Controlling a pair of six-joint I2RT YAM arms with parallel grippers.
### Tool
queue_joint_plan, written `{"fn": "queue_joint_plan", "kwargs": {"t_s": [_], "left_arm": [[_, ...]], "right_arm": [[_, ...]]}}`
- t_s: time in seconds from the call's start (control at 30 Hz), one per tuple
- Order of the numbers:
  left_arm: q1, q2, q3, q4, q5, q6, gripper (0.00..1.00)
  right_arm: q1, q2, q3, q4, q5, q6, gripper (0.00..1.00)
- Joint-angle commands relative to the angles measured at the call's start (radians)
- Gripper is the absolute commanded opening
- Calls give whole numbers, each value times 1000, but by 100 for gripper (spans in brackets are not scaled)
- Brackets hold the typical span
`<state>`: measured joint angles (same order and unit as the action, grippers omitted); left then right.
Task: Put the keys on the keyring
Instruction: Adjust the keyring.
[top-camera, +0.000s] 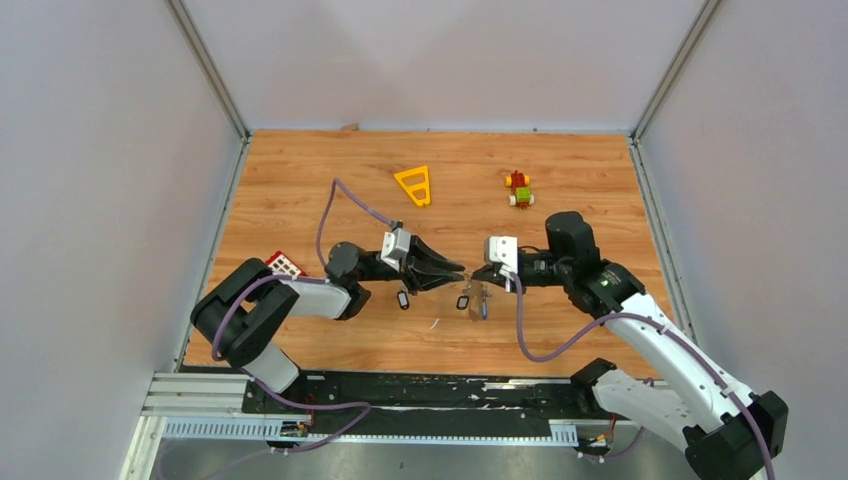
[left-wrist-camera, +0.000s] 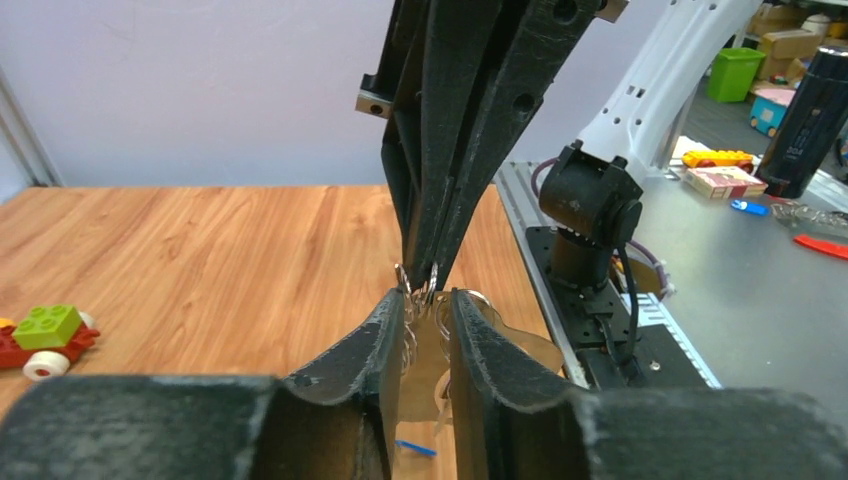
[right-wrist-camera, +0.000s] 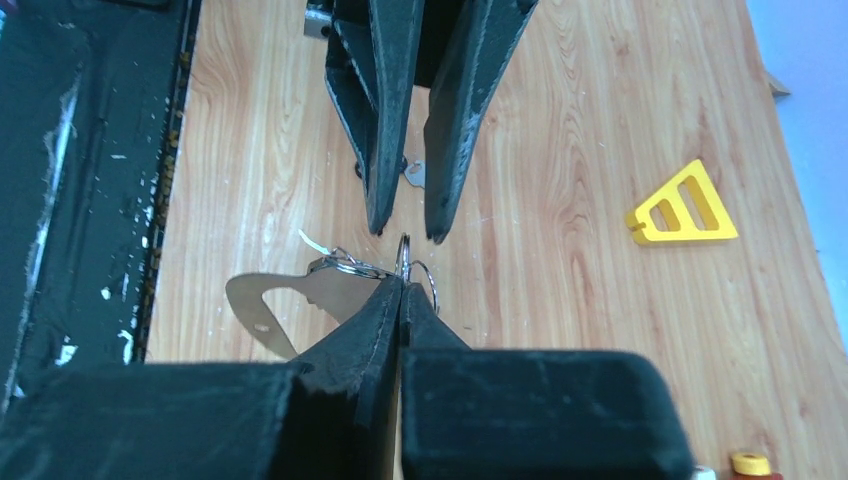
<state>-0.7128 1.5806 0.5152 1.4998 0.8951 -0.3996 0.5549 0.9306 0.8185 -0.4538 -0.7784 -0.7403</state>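
Centre frame, R gripper (right-wrist-camera: 403, 288) was pinched shut on keyring (right-wrist-camera: 268, 305). L gripper (right-wrist-camera: 408, 232) was part-open just above, gripping nothing. Risk: thin pinch could slip if L nudged it, dropping keyring.

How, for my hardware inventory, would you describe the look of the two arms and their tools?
The left arm and right arm both mix white link shells with black joint housings. A purple cable loops along each. Each wrist carries a small white block. The left tool and right tool have black, tapering fingers with a rough matte surface.
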Motion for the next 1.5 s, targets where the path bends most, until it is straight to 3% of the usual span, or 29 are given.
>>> {"fn": "queue_joint_plan", "kwargs": {"t_s": [0.0, 0.17, 0.37, 0.67, 0.87, 1.03, 1.33, 1.47], "left_arm": [[30, -1, 43, 108, 58, 6, 35], [73, -14, 84, 62, 126, -13, 61], [106, -53, 101, -153, 118, 108, 64], [107, -134, 194, -787, -72, 465, 65], [108, -175, 212, -959, -145, 586, 67], [108, -215, 217, -1061, -101, 693, 67], [101, -270, 259, -1267, 50, 932, 62], [68, -277, 321, -1413, 55, 1053, 53]], "right_arm": [[3, -35, -19, 4, 34, -122, 0], [30, -81, -46, 3, 110, -257, 0], [93, -165, -116, 61, 275, -502, 0], [186, -251, -352, 324, 526, -828, 0], [221, -278, -410, 421, 539, -847, 0], [230, -286, -428, 439, 523, -824, 0], [230, -268, -354, 338, 474, -720, 0], [231, -205, -268, 231, 441, -645, 0]]}}
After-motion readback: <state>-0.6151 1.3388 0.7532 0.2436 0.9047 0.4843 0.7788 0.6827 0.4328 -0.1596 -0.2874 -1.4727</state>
